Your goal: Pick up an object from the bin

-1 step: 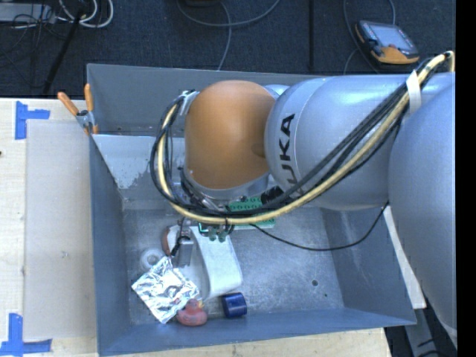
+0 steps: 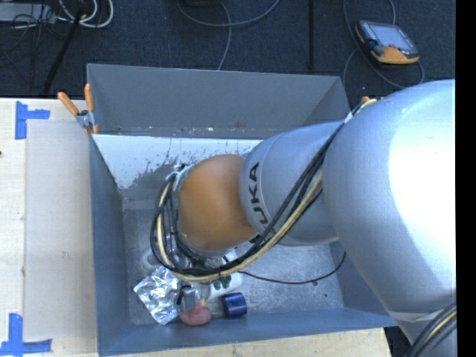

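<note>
Reaches in from the right as a thick silver arm point(image 2: 387, 199), angled down and to the left. Wears a rounded orange cover point(image 2: 212, 199) at the wrist, with black and yellow cables point(image 2: 165, 229) looped round its left side. Ends in a gripper point(image 2: 190, 296) pointing straight down, mostly hidden beneath that cover.

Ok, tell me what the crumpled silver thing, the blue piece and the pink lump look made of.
The crumpled silver thing: likely metal foil or foil-coated wrap, shiny, sharp creases and glints. The blue piece: probably hard plastic, smooth with slight sheen. The pink lump: unclear, perhaps rubber or foam, matte.
</note>
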Available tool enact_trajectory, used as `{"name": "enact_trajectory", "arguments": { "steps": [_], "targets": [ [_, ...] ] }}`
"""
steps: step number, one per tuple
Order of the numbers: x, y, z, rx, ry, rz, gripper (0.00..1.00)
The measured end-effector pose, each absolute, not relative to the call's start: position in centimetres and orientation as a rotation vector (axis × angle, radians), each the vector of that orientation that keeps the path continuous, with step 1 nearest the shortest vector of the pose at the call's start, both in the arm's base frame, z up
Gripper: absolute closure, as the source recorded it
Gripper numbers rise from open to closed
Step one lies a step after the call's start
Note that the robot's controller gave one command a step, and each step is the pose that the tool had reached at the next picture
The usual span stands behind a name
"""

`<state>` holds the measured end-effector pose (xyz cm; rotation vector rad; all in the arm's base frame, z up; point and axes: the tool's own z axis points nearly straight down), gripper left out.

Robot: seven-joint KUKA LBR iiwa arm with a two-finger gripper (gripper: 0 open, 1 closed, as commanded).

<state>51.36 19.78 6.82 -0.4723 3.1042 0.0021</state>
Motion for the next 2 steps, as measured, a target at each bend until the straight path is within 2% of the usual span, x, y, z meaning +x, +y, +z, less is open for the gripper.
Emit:
{"name": "enact_trajectory", "arguments": {
  "steps": [1,2],
  "targets": [
    [51.6,19.8,7.3,-0.461,3.1,0.004,1.0],
    [53.1,18.5,15.5,-0.362,3.112,0.002,1.0]
  ]
}}
